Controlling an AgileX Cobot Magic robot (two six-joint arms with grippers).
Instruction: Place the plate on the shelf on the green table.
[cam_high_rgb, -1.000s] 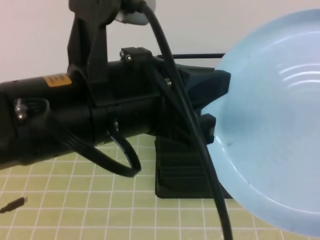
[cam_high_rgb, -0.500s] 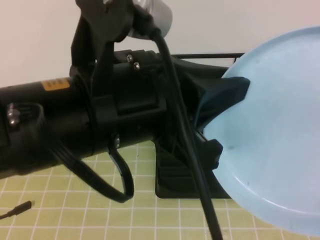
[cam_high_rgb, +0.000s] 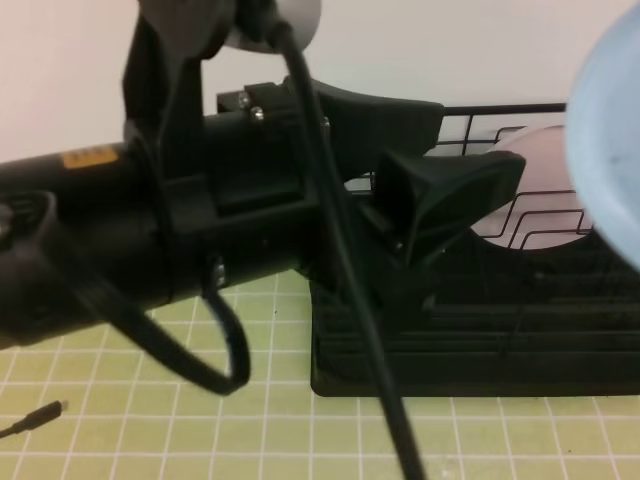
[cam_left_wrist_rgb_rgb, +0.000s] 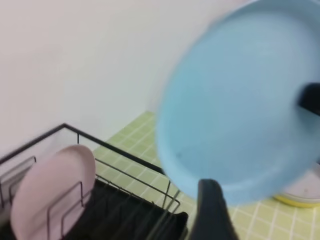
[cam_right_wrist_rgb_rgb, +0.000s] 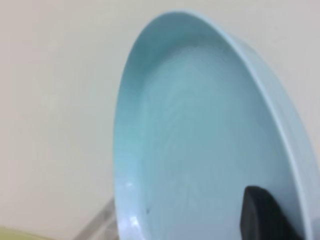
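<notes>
The light blue plate (cam_right_wrist_rgb_rgb: 200, 130) hangs in the air, tilted on edge, and fills the right wrist view. A black finger (cam_right_wrist_rgb_rgb: 265, 217) of my right gripper presses on its inner face, shut on the plate. In the high view only the plate's rim (cam_high_rgb: 610, 150) shows at the right edge. My left gripper (cam_high_rgb: 470, 140) stands open a little left of it, touching nothing. The plate (cam_left_wrist_rgb_rgb: 240, 100) floats above and right of the shelf (cam_left_wrist_rgb_rgb: 115, 215). The shelf (cam_high_rgb: 480, 340) rests on the green table (cam_high_rgb: 200, 430).
A pale pink plate (cam_high_rgb: 540, 190) stands upright between the shelf's wire dividers (cam_left_wrist_rgb_rgb: 52, 190). My left arm (cam_high_rgb: 150, 240) and its cable fill the left and middle of the high view. A small black cable tip (cam_high_rgb: 40, 412) lies on the tiles. A yellow-rimmed object (cam_left_wrist_rgb_rgb: 300, 196) sits at the right.
My left gripper opened and let go of the plate. The plate moved right, out of most of the high view, uncovering the shelf and pink plate. My right gripper closed on it.
</notes>
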